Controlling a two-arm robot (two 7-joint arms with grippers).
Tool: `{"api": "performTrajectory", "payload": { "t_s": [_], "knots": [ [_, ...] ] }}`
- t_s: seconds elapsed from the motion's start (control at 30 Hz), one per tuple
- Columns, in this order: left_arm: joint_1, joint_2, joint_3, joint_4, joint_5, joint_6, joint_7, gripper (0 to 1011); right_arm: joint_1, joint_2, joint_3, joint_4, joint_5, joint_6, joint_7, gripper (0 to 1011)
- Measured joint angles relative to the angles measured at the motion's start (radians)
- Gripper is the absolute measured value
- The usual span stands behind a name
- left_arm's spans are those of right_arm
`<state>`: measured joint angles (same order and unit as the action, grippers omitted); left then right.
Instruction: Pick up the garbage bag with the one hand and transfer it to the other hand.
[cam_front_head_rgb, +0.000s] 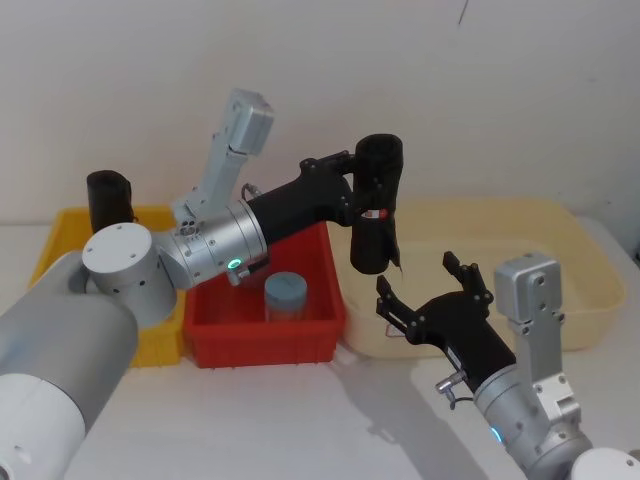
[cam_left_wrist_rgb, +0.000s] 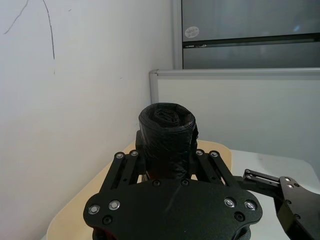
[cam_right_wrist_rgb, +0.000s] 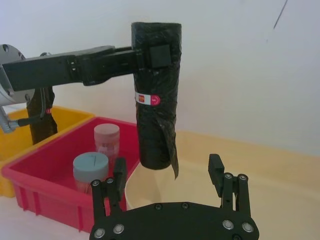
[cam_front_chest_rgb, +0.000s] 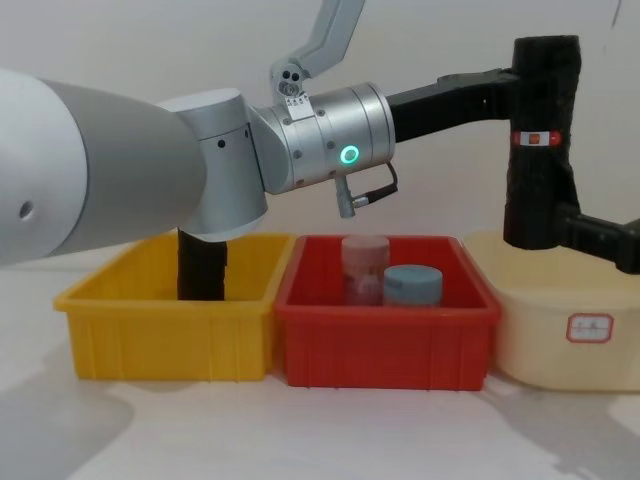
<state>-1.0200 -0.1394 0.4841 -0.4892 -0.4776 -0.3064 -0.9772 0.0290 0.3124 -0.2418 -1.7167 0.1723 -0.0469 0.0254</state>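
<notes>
While my left gripper (cam_front_head_rgb: 362, 190) reaches across above the red bin (cam_front_head_rgb: 262, 345), its fingers are clamped on the upper part of the garbage bag (cam_front_head_rgb: 374, 215) and hold the roll upright in the air. The bag hangs just past the red bin's right side, over the edge of the cream tub (cam_front_head_rgb: 560, 235) that stands right of the red bin. Its red-and-white label band sits just below my grip, and a loose flap of black film trails off its lower end. My right gripper (cam_front_head_rgb: 428, 290) hovers right of the red bin, below the bag's lower end and nearer to me, its prongs spread wide and holding nothing. Inside the red bin stand a blue-lidded jar (cam_front_head_rgb: 286, 293) and a pinkish jar (cam_front_chest_rgb: 364, 262). Left of the red bin, a second black roll (cam_front_head_rgb: 108, 198) stands in the yellow bin (cam_front_head_rgb: 60, 235).
</notes>
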Motion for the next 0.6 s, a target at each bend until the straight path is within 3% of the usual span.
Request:
{"api": "performTrajectory", "payload": {
  "t_s": [0.6],
  "knots": [
    [0.001,-0.001,0.000,-0.003,0.001,0.002,-0.002,413,0.066,-0.029,-0.031,0.058,-0.038,0.001,0.027,1000]
  ]
}}
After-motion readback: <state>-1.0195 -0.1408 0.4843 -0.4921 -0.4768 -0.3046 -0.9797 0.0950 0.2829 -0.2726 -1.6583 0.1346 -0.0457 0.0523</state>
